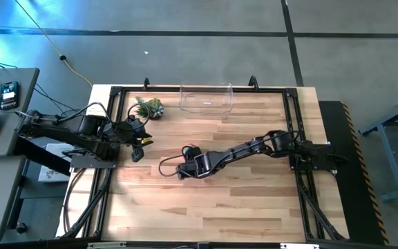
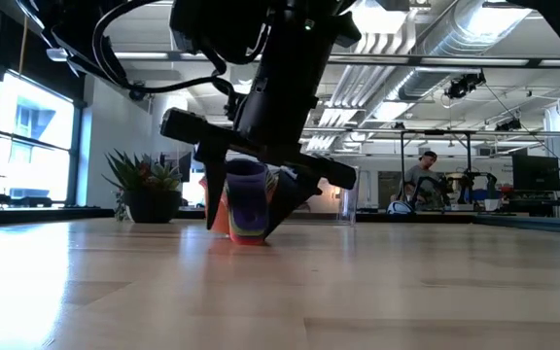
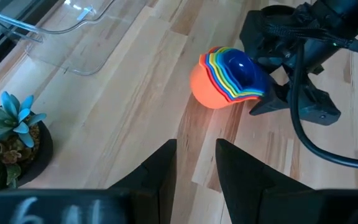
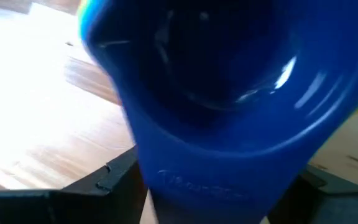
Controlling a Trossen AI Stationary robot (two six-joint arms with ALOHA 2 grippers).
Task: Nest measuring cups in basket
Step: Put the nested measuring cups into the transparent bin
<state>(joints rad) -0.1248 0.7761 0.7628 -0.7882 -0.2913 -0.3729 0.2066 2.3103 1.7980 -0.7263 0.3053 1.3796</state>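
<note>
High view: right arm stretched across the wooden surface (image 1: pixel 254 200) toward its middle, right end effector (image 1: pixel 187 160) low over the boards. Stack of measuring cups (image 1: pixel 187 148) barely shows as a red-orange speck at its tip. Clear basket (image 1: pixel 206 97) sits at the far edge, well apart from the stack. Small potted plant (image 1: pixel 148 107) near the far left corner. Left arm waits at the left edge, left end effector (image 1: pixel 141 146) pointing inward, nothing in it.

Low view: right end effector (image 2: pixel 251 209) comes down from above, fingers spread wide on either side of the stack of measuring cups (image 2: pixel 246 209), which rests on the surface; purple on the near side, orange lower behind. Whether the fingers press the stack, cannot tell. Plant (image 2: pixel 144 185) behind to the left. A person (image 2: pixel 421 180) stands far back in the room.

Left wrist view: left end effector (image 3: pixel 196 165), fingers parted by a narrow gap, empty. Ahead, the nested measuring cups (image 3: pixel 229 78) lie tipped on their side, orange outermost, blue innermost, right end effector (image 3: pixel 272 74) at the blue end. Basket (image 3: pixel 73 37) and plant (image 3: pixel 8 143) off to the side.

Right wrist view: blue cup (image 4: pixel 229 106) fills the frame, right between that arm's fingers.
</note>
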